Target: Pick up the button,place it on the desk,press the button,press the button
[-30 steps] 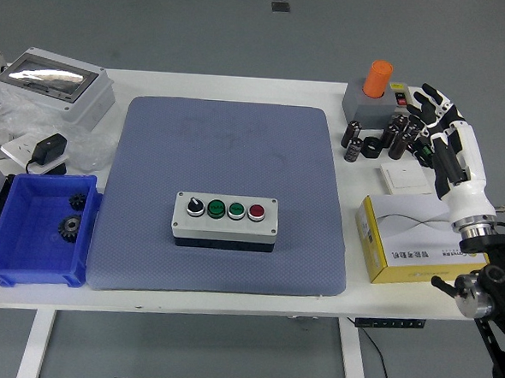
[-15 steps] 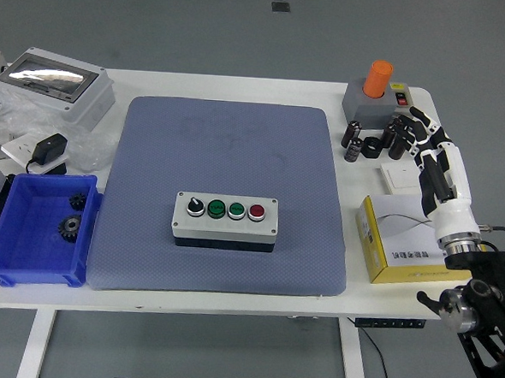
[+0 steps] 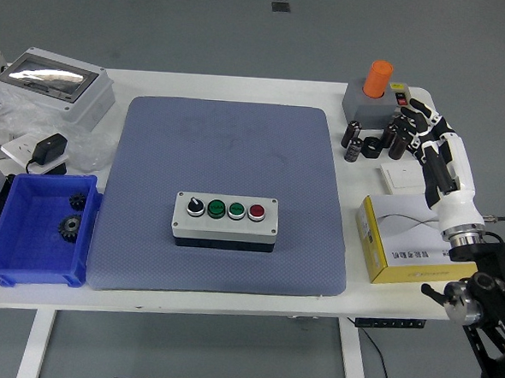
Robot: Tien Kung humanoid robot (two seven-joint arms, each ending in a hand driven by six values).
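Near edge of the white worktop point(image 3: 228, 303) is bare along its front strip. The grey button box point(image 3: 226, 222), rectangular, with one black knob, two green and one red round button, sits flat on the textured blue-grey mat point(image 3: 225, 192), toward the mat's near edge, open mat on all sides. Left, a blue plastic bin point(image 3: 35, 231) holds two dark gears. Right, a yellow and white carton point(image 3: 408, 240) lies near the edge. The right hand point(image 3: 435, 153), fingers extended and holding nothing, reaches past the carton toward black cylinders point(image 3: 380, 138) beside a grey block with an orange cap point(image 3: 378, 90)
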